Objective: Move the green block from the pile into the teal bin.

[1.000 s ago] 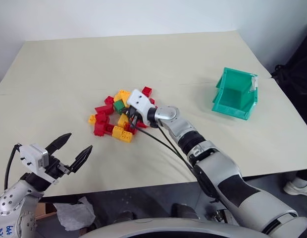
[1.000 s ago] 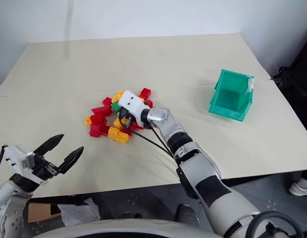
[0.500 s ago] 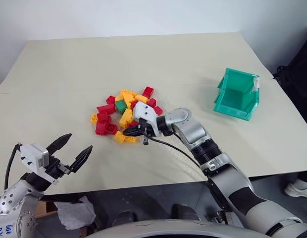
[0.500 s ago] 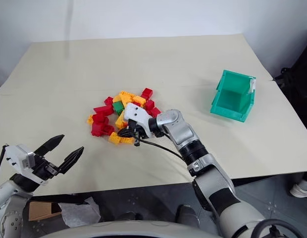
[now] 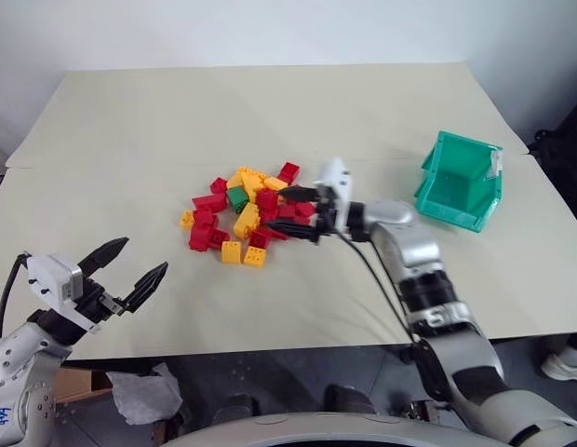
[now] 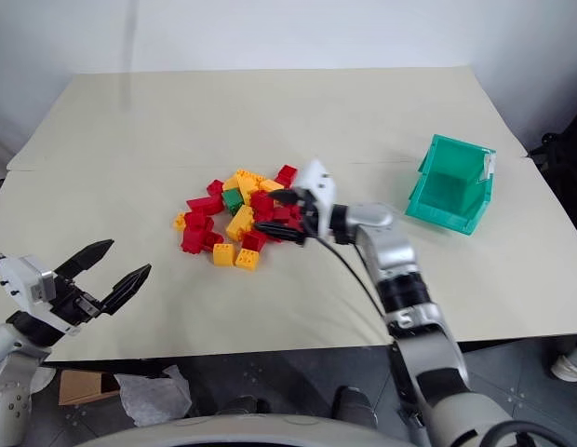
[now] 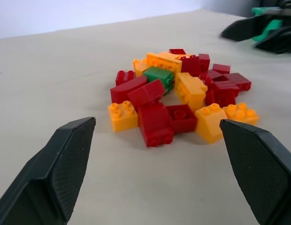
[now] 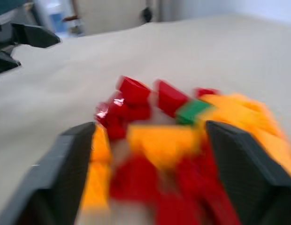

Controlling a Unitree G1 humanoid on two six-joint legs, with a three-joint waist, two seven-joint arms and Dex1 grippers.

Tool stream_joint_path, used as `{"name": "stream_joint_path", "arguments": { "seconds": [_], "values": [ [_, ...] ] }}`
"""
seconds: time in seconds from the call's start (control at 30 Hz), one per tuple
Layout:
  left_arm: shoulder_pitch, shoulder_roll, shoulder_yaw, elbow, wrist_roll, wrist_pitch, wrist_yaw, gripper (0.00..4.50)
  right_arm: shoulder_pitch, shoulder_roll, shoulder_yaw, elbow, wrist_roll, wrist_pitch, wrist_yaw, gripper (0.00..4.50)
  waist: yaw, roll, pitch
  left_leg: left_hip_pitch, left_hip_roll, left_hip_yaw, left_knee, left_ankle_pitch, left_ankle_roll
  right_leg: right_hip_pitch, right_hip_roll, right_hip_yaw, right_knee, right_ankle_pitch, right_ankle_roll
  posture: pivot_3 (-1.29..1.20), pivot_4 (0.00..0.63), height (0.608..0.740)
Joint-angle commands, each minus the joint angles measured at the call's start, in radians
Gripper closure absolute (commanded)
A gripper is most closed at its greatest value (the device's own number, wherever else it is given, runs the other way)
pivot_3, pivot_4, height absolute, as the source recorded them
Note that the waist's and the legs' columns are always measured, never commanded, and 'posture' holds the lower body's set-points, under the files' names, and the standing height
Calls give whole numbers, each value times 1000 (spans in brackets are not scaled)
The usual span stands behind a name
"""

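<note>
1. The small dark-green studded plastic brick [image 5: 237, 196] lay in the heap of red and yellow-orange plastic bricks [image 5: 244, 217], toward the heap's far left part, touching yellow and red neighbours. It was not in any grip.

2. The teal plastic bin with the slanted open front [image 5: 459, 182] stood well apart from the heap, off to the robot's right on the pale tabletop [image 5: 177, 121], and looked empty.

3. Risk, as a judgement: the green brick was hemmed in on several sides, so a grab from the near-right edge could close on a red brick instead, or shove the heap and bury the green one deeper.

4. A second risk: black fingers spread this wide could straddle two bricks at once and carry a wrong-coloured one to the bin.

5. The right gripper [image 5: 299, 215] reached level across the table, pointing toward the robot's left, with its fingers spread apart and holding nothing. Its tips sat at the right edge of the heap, over red bricks, short of the green brick.

6. The left gripper [image 5: 128, 267] hung over the near left table edge, well clear of the heap, with its two fingers spread wide and empty, aimed forward and rightward at the bricks.
</note>
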Motion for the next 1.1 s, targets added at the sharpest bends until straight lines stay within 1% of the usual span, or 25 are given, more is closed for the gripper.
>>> {"name": "stream_joint_path", "arguments": {
  "seconds": [0.03, 0.13, 0.23, 0.37, 0.47, 0.6, 0.73, 0.83, 0.97, 1.1],
  "values": [
    [-25, 25, 6, 21, -4, 2, -17, 0, 72, -71, -49, -123, 50, 4, 5, 25, -3, 0, 0, 0, 0, 0, 0, 0, 0, 0, 0, 0, 0, 0, 0, 0, 150, 740],
    [-37, 24, -10, 31, 4, 2, -19, 0, 102, -94, -33, -175, 56, 43, -14, 25, -15, 0, 0, 1, 1, 3, -2, 0, 0, -1, 1, 1, 0, 0, 0, 0, 150, 740],
    [-45, 21, -25, 34, 11, 3, -18, 0, 98, -76, 4, -205, 54, 78, -34, 25, -24, 0, 0, 4, 2, 5, -3, 0, -1, -1, 1, 2, 1, 0, 0, 0, 150, 740],
    [-49, 23, -29, 35, 10, 3, -16, 0, 39, -6, 72, -206, 41, 123, -68, 25, -26, 1, 0, 4, 2, 5, -2, 0, -1, -1, 0, 2, 2, 0, 0, 0, 150, 740],
    [-42, 24, -21, 30, 7, 5, -12, 0, -30, 61, 119, -162, 25, 168, -105, 25, -27, 1, 0, 4, 2, 5, -1, 0, -1, -1, 0, 2, 2, 0, 0, 0, 150, 740],
    [-16, 21, 2, 13, -9, 15, -1, 0, -162, 166, 181, -5, -47, 197, -199, 25, -28, 1, 0, 4, 2, 4, -1, 0, 0, -1, 0, 2, 3, 0, 0, 0, 150, 740],
    [9, 15, 17, 2, -21, 17, 1, 0, -272, 248, 207, 160, -92, 189, -246, 25, -29, 0, 0, 3, 2, 4, -2, 0, -1, -2, 0, 2, 3, 0, 0, 0, 150, 740],
    [24, 8, 23, -9, -24, 17, 6, 0, -348, 297, 208, 308, -126, 164, -293, 25, -30, 0, 0, 3, 2, 4, -1, 0, -1, -2, 0, 2, 3, 0, 0, 0, 150, 740],
    [34, 0, 30, -19, -24, 17, 13, 0, -440, 349, 185, 490, -166, 118, -391, 25, -30, 0, 0, 3, 2, 4, -2, 0, -1, -2, 0, 2, 3, 0, 0, 0, 150, 740],
    [29, -10, 25, -27, -20, 14, 24, 0, -534, 377, 152, 688, -212, 63, -560, 25, -33, 0, 0, 2, 2, 4, -2, 0, -1, -2, 0, 2, 3, 0, 0, 0, 150, 740]
  ]
}}
